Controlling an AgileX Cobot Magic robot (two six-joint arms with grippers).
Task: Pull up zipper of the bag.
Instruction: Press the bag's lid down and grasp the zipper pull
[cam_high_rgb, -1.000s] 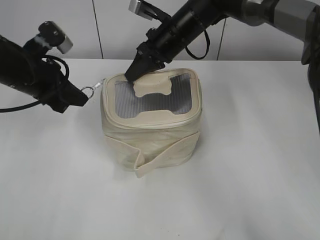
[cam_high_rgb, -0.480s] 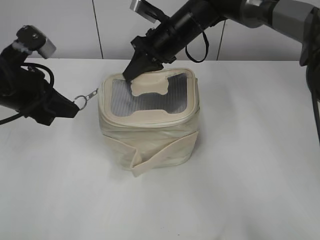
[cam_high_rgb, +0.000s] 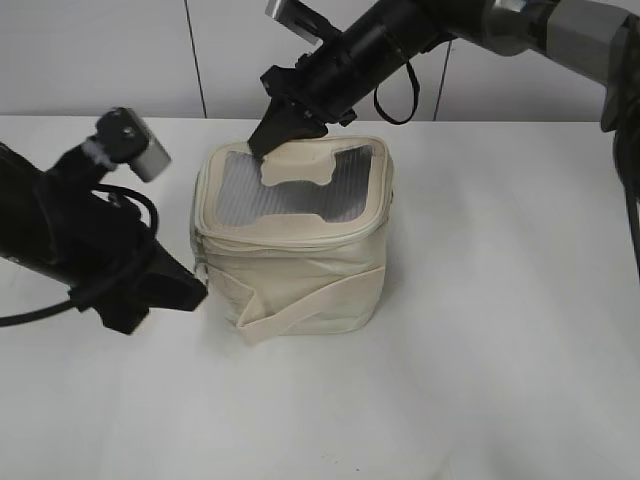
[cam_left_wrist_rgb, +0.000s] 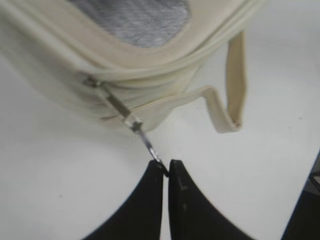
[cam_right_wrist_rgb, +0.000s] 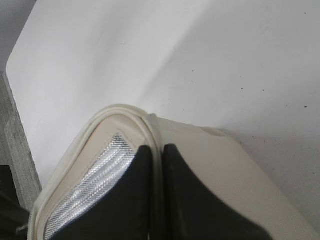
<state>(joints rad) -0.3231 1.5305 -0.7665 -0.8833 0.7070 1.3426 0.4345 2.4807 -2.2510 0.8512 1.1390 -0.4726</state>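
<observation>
Left hand (cam_left_wrist_rgb: 165, 172), bottom centre of its wrist frame, pinches the zipper (cam_left_wrist_rgb: 131, 121) pull; right hand (cam_high_rgb: 268, 137) is clamped on the bag (cam_high_rgb: 300, 270) lid's rim, upper centre.

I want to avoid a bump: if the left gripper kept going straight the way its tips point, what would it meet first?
Probably the bag. The left gripper, shut on the zipper pull, points along the taut pull toward the bag's side wall just below the lid rim. Depth is unclear.
</observation>
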